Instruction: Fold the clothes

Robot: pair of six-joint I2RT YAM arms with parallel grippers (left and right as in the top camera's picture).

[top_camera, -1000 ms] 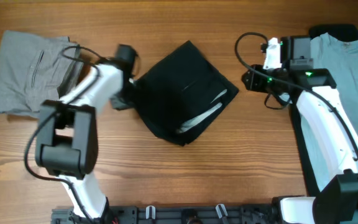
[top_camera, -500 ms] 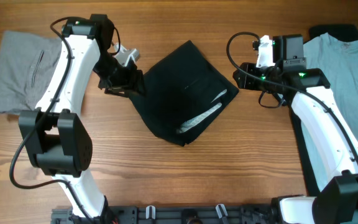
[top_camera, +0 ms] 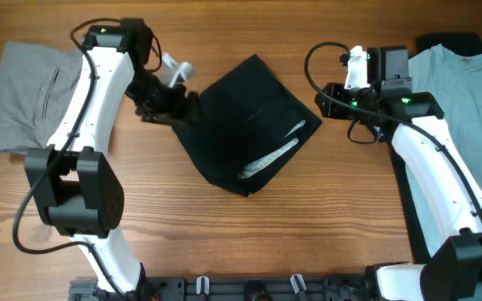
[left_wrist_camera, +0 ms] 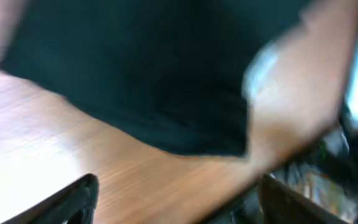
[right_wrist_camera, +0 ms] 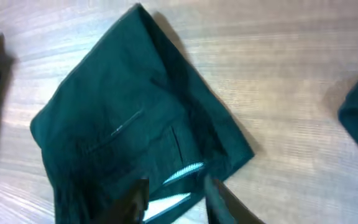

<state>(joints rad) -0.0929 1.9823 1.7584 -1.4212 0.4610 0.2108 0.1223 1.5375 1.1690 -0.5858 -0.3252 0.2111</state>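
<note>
A black folded garment (top_camera: 249,125) lies in the middle of the table, a white lining strip showing at its right edge. My left gripper (top_camera: 184,104) hovers at its left corner; in the blurred left wrist view the gripper (left_wrist_camera: 179,202) stands open, only wood between the fingers and the black garment (left_wrist_camera: 148,68) just beyond. My right gripper (top_camera: 323,102) sits off the garment's right corner. In the right wrist view that gripper (right_wrist_camera: 176,199) hangs above the black garment (right_wrist_camera: 135,124), its fingers a little apart and holding nothing.
A grey folded garment (top_camera: 36,96) lies at the far left. A light teal T-shirt (top_camera: 467,75) is spread at the right under the right arm, with a dark cloth (top_camera: 450,40) behind it. Bare wood runs along the front.
The left arm swung up from lying low by the garment's left corner and its jaws opened, letting the cloth go. The right gripper shifted slightly left.
</note>
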